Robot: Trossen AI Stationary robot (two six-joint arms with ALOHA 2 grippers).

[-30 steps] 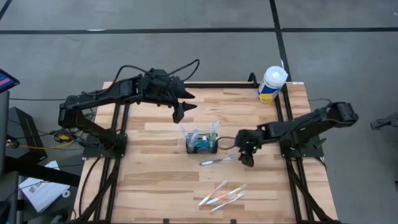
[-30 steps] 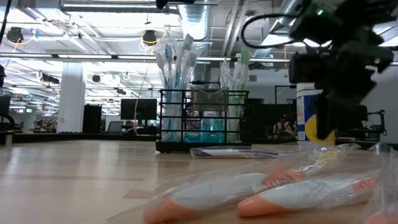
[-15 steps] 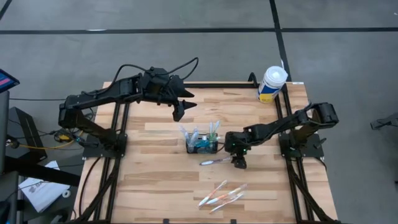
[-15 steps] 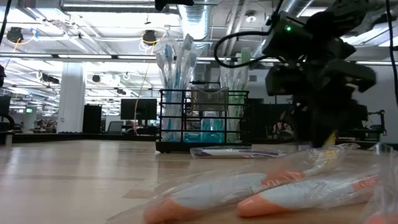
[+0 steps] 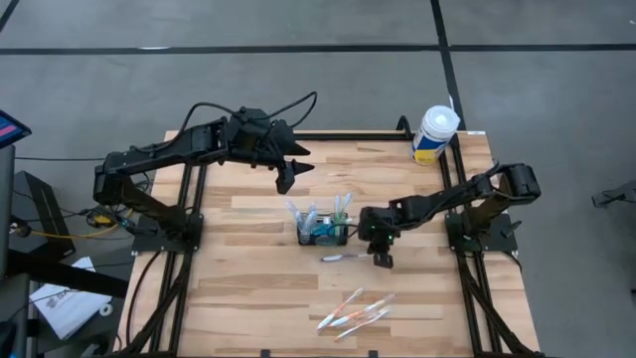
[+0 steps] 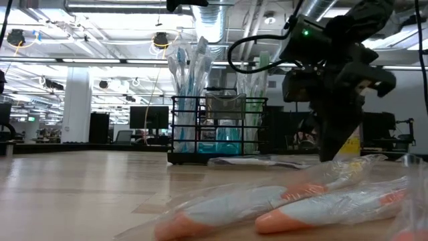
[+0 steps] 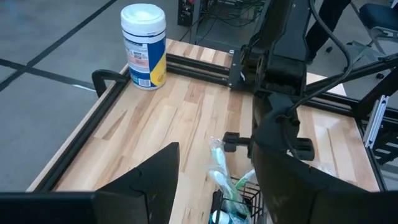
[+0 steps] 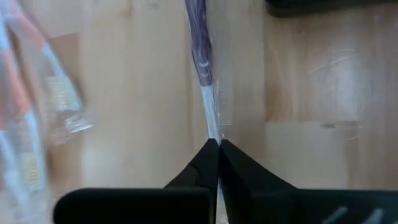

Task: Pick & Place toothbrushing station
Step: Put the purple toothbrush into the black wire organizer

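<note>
The toothbrushing station, a small black wire-mesh caddy, stands upright near the middle of the wooden table. Several wrapped toothbrushes stand in its compartments, their tops rising above the mesh, and something teal shows low inside it. In the low view the caddy stands behind a purple-handled wrapped toothbrush that lies flat on the table.

That toothbrush lies just in front of the station, apart from it. The right gripper is down at the end of it that points away from the caddy. The right wrist view shows the two dark fingers pressed together with the thin white neck of the wrapped toothbrush pinched between their tips.

Nearer the table's front edge, a loose cluster of wrapped orange-and-white toothbrushes lies well apart from the station; the low view shows them close to the camera.

The left gripper hangs above the table behind the station, touching nothing, its fingers spread with a clear gap between them.

A white tub with a yellow-and-blue label stands at the far right corner of the table.
</note>
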